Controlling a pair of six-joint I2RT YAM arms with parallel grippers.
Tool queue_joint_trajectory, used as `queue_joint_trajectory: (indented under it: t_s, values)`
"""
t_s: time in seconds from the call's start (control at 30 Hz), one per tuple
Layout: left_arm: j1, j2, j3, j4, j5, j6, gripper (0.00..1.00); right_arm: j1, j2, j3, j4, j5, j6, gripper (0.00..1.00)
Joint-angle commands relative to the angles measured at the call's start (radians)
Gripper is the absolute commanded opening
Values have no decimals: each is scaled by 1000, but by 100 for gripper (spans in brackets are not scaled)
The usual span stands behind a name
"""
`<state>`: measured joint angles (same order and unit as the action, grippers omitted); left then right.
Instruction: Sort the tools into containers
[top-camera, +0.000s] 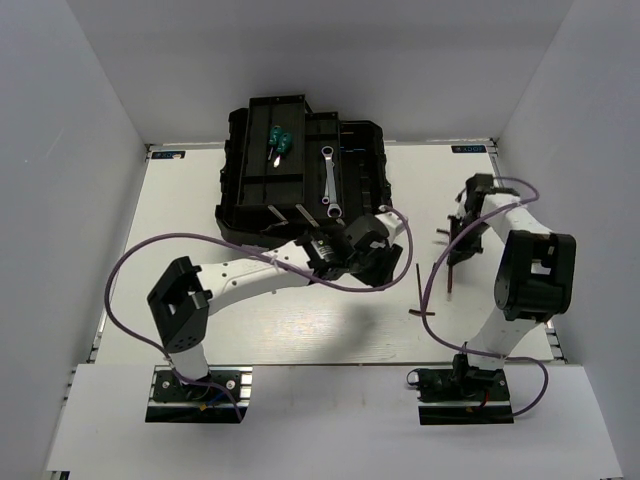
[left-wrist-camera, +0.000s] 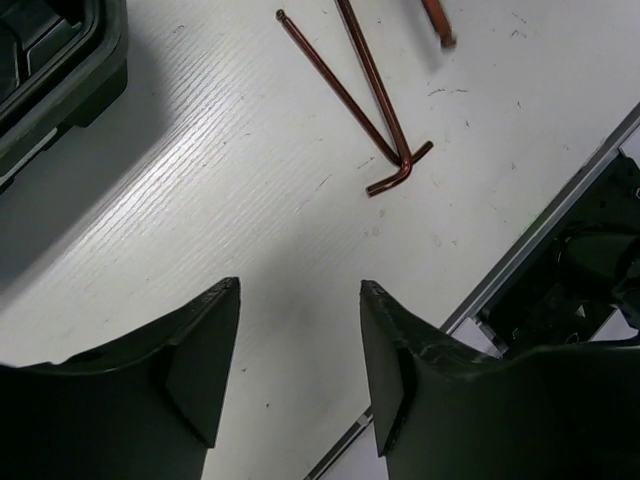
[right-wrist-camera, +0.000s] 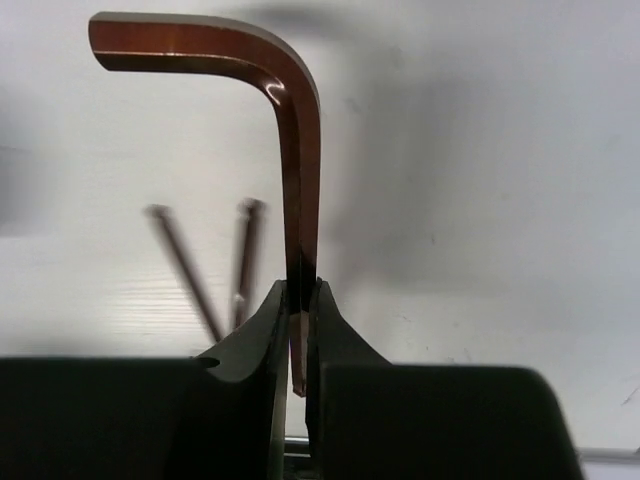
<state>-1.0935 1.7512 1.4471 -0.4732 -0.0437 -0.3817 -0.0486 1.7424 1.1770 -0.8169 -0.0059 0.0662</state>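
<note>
Right wrist: glossy reddish-brown L-shaped hex key (right-wrist-camera: 297, 150) pinched between the fingers (right-wrist-camera: 250, 340).

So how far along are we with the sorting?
Done: two green screwdrivers and at least one silver wrench lie in the toolbox. In hand: the right gripper pinches one hex key. To go: two hex keys on the table, ahead of the open left gripper.

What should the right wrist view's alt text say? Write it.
The right gripper pinches the long leg of a reddish-brown hex key, its short leg bending left. Two more hex keys lie blurred on the white table.
</note>
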Motion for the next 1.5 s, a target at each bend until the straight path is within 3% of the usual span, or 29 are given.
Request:
queue_joint_trajectory:
  t_s: [0.0, 0.13, 0.23, 0.43, 0.53, 0.73, 0.87, 0.9, 1.1, 1.17, 1.2, 1.27, 1.3, 1.4, 1.47]
  values:
    - [-5, -113, -62, 85, -33, -8, 61, 4, -96, 223, -21, -193, -100, 0]
    - [-5, -160, -146, 117, -51, -28, 55, 16, -12, 497, -79, -426, -77, 0]
    - [-5, -223, -201, 117, -97, -55, 51, 47, 113, 741, -102, -578, 48, 0]
    - [-5, -370, -290, 107, -244, -115, 47, 186, 235, 858, -8, -696, 128, 0]
    - [-5, -406, -301, 85, -265, -138, 47, 232, 299, 929, 36, -680, 168, 0]
    - [-14, -394, -281, 53, -265, -160, 67, 269, 394, 955, 91, -568, 161, 0]
    - [-14, -316, -200, 41, -233, -134, 71, 274, 401, 954, 70, -537, 121, 40]
    - [-14, -297, -183, 32, -232, -122, 73, 274, 396, 951, 61, -539, 115, 45]
    - [-32, -136, -28, 22, -186, -60, 74, 262, 316, 908, 41, -531, 83, 49]
    - [-32, -107, 7, 45, -145, -36, 69, 248, 293, 902, 10, -467, 64, 40]
    - [-32, -79, 16, 54, -131, -26, 58, 239, 245, 882, -10, -430, 57, 23]
    - [-32, -44, 54, 76, -98, -13, 46, 228, 209, 830, -31, -331, 32, 0]
    - [-32, -23, 68, 76, -85, 4, 33, 198, 150, 804, -36, -183, 17, 0]
    - [-32, 85, 149, 85, -36, 33, 17, 101, 98, 678, -108, -47, -2, 0]
    - [-42, 176, 189, 97, 11, 44, 17, 17, 79, 581, -198, -28, 4, 0]
